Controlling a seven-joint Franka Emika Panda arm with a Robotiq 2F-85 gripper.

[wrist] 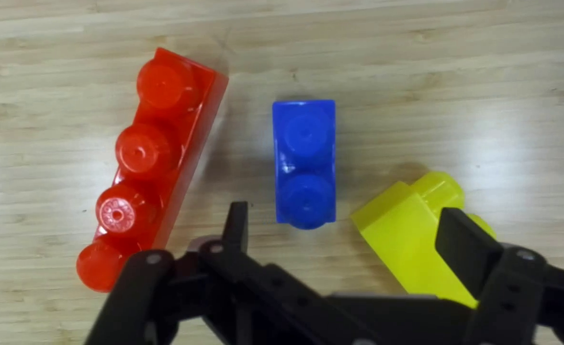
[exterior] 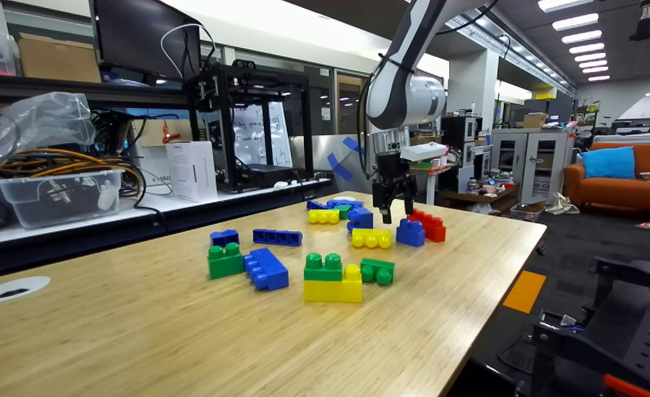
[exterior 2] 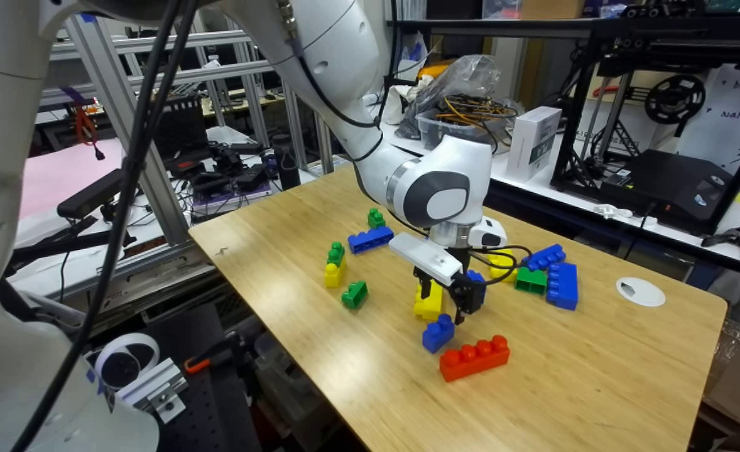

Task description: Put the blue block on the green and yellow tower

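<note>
Left to right, in an exterior view: green and yellow tower [exterior: 330, 284], studded plastic bricks, upright on the light wooden table [exterior: 165, 336]. Green two-stud piece covers the 9 o'clock part of the yellow one; one yellow stud bare at 3. Green studs face up, so that's presumably the landing spot.

Yellow studded plastic brick [exterior: 371, 241], 1 o'clock from tower, tipped on its side. Probably just an obstacle.

Black fingers [exterior: 385, 214]: spread wide, pinching nothing, hanging over the table. Looks like lining up a grasp.

Blue block [exterior: 410, 234], small two-stud plastic brick: loose on the table, upright, between yellow brick and red four-stud plastic brick [exterior: 432, 226]. Red is at its 2 o'clock, tower at its 8. Being right way up, it should need no flip before pressing on.

Wrist view, left to right: red's long axis runs 1–7 o'clock; block's runs 12–6, studs up at the camera; yellow's runs 11–5, studs aimed at 2. Fingers sit roughly 9–3, across the block's narrow width, likely for a pinch on its long sides. Gap centre is at block's 5 o'clock, so next: shift toward 11, then down. Yellow side looks tight.

In an exterior view block [exterior 2: 438, 336] lies about 2–8, tower [exterior 2: 335, 270] nearer 12–6. Wrist turn probably needed.
</note>
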